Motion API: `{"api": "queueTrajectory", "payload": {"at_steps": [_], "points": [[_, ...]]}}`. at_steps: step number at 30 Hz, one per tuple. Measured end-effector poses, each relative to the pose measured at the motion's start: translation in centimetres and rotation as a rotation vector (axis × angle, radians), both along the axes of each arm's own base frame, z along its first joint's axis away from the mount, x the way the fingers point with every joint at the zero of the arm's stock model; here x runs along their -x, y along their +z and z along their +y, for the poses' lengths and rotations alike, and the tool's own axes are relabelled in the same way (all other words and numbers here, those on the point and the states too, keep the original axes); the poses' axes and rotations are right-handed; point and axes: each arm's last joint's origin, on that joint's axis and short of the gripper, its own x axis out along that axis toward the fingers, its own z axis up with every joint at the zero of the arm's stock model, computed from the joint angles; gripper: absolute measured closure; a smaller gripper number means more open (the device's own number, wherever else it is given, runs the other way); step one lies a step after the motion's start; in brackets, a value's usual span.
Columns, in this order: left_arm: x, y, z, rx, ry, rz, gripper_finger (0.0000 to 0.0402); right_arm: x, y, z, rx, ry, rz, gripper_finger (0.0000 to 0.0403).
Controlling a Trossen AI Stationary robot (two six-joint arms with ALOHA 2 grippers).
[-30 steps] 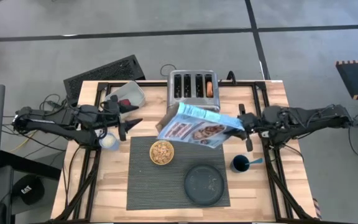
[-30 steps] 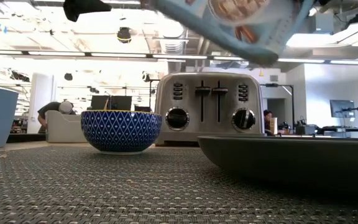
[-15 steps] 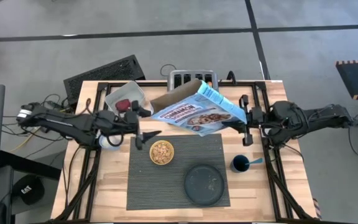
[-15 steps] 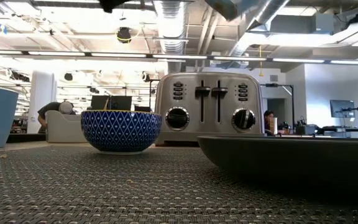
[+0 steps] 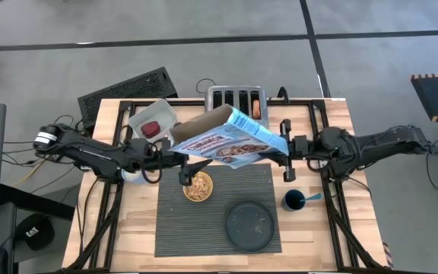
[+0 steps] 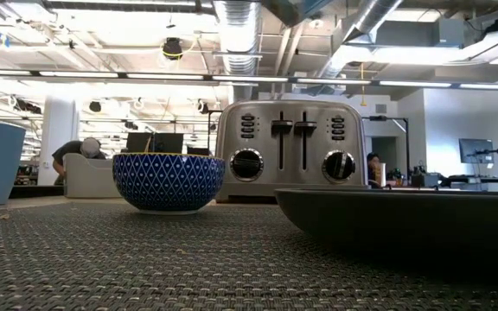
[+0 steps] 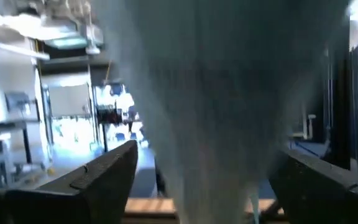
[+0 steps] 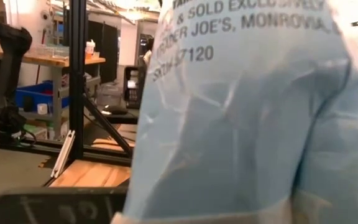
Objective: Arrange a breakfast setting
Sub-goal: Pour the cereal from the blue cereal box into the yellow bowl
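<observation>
Cereal-filled bowl point(image 5: 198, 186) sits on the ribbed placemat point(image 5: 173, 221), directly under the left gripper point(image 5: 184, 170), whose fingers are spread around the open end of the blue cereal box point(image 5: 230, 142). Right gripper point(image 5: 287, 156) clamps the box's far end, holding it up in front of the toaster point(image 5: 236, 99)

Toaster point(image 6: 288, 151): polished chrome metal. Placemat point(image 6: 145, 259): coarse ribbed weave, matt. Table point(image 5: 139, 221): pale wood planks. Cereal box point(image 5: 230, 141): printed glossy cardboard.
</observation>
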Motion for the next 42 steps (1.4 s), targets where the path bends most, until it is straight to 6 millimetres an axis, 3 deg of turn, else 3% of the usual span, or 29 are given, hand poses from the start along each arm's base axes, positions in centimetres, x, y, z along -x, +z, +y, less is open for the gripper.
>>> {"api": "queueTrajectory", "payload": {"at_steps": [4,10,12,20,27,34,42], "points": [[-0.3,0.0,-0.1,-0.022,0.009,-0.038,0.0157,-0.9,-0.3,0.1,-0.001,0.0,-0.005,0.0282],[-0.5,-0.1,-0.1,-0.065,0.014,-0.042,0.0342,-1.5,-0.6,0.1,-0.001,-0.004,-0.001,0.0281],[-0.5,-0.1,-0.1,-0.075,0.018,-0.04,0.038,-1.5,-0.6,0.1,0.001,-0.004,0.005,0.0272],[-0.6,-0.4,-0.1,-0.09,0.026,-0.008,0.0382,-1.2,-0.7,0.1,-0.008,-0.001,0.022,0.0193],[-0.8,-1.1,0.0,-0.102,0.056,0.075,0.0382,1.2,-0.1,-0.2,-0.032,0.0,0.063,0.0137],[-1.0,-2.0,0.4,-0.083,0.068,0.172,0.0388,3.3,-0.2,-0.5,-0.064,-0.011,0.128,0.0127],[-1.2,-3.5,0.4,-0.043,0.059,0.312,0.0388,2.8,-0.9,-0.3,-0.041,-0.001,0.191,0.0126]]}}
